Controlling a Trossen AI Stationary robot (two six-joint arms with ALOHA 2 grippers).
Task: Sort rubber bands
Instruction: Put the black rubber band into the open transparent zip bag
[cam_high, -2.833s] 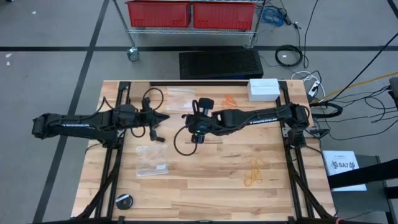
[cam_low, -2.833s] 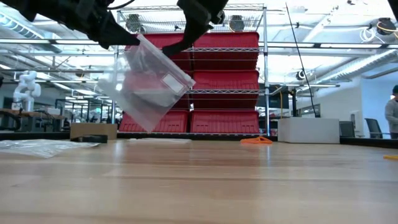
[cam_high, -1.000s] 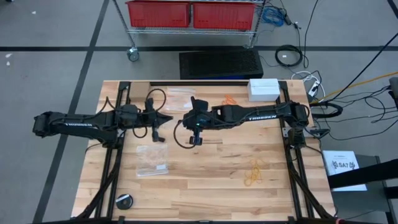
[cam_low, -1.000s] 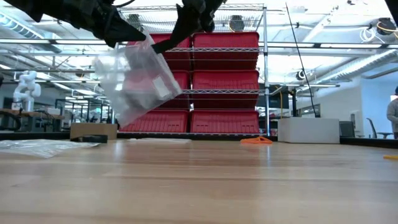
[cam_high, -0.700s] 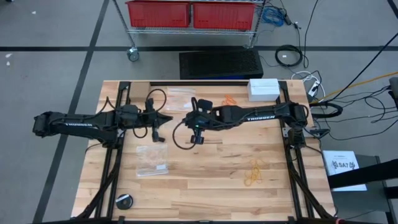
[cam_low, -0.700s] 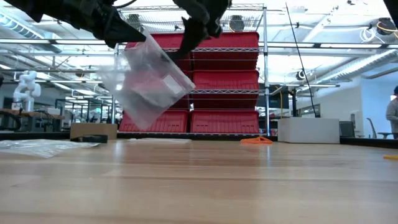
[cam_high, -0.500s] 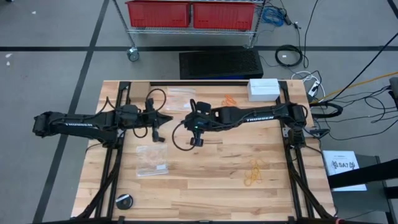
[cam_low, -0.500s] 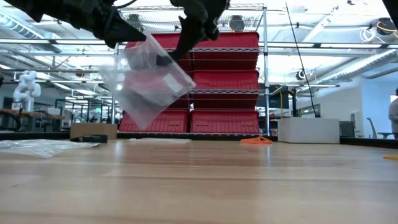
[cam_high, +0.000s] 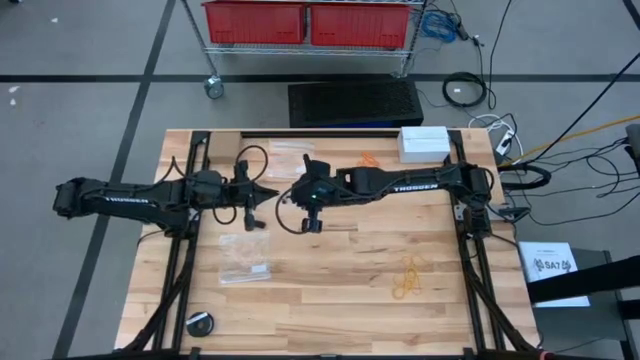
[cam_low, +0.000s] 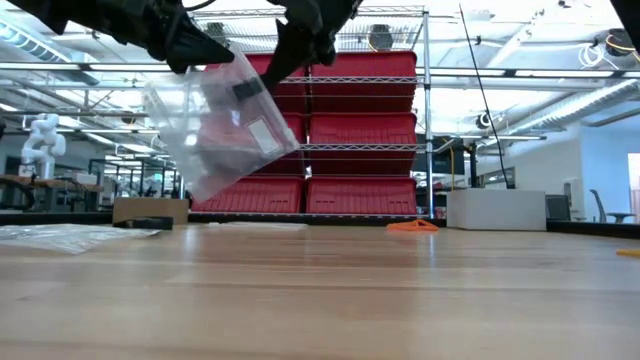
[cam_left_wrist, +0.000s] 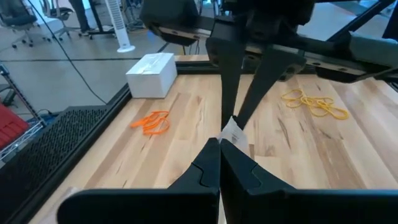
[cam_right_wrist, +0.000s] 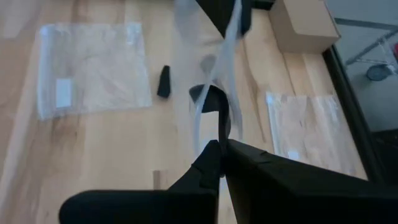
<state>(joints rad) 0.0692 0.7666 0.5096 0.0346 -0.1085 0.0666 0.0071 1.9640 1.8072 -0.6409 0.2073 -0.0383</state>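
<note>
A clear plastic bag (cam_low: 220, 125) hangs above the table between my two grippers. My left gripper (cam_low: 212, 58) is shut on its upper corner and my right gripper (cam_low: 268, 75) is shut at its upper right edge. In the high view they meet near the table's middle, left gripper (cam_high: 270, 192) and right gripper (cam_high: 296, 192). A black rubber band (cam_right_wrist: 214, 106) shows inside the bag just ahead of my right fingertips. Orange rubber bands (cam_high: 370, 160) lie on the far part of the table. Pale yellow ones (cam_high: 408, 280) lie near the right front. My left gripper pinches the bag's top edge (cam_left_wrist: 227, 135) between its two fingertips, coming nearly level from the table's left. The bag hangs tilted below it, clear of the table. My right gripper pinches the bag's rim (cam_right_wrist: 210, 140), slanting down from the table's right. The black band (cam_low: 245, 88) reaches its fingertips; whether it is pinched too I cannot tell.
Two more clear bags lie flat on the table, one bag (cam_high: 243, 258) near the left front and one bag (cam_high: 290, 150) at the far side. A white box (cam_high: 424, 142) stands at the far right. A round black object (cam_high: 200, 323) lies at the front left corner.
The bag has rocked between the two shut grippers: its lower corner swung toward the table's right, then back to the left. A dark band has come into view inside the bag's upper part. Neither gripper has let go.
</note>
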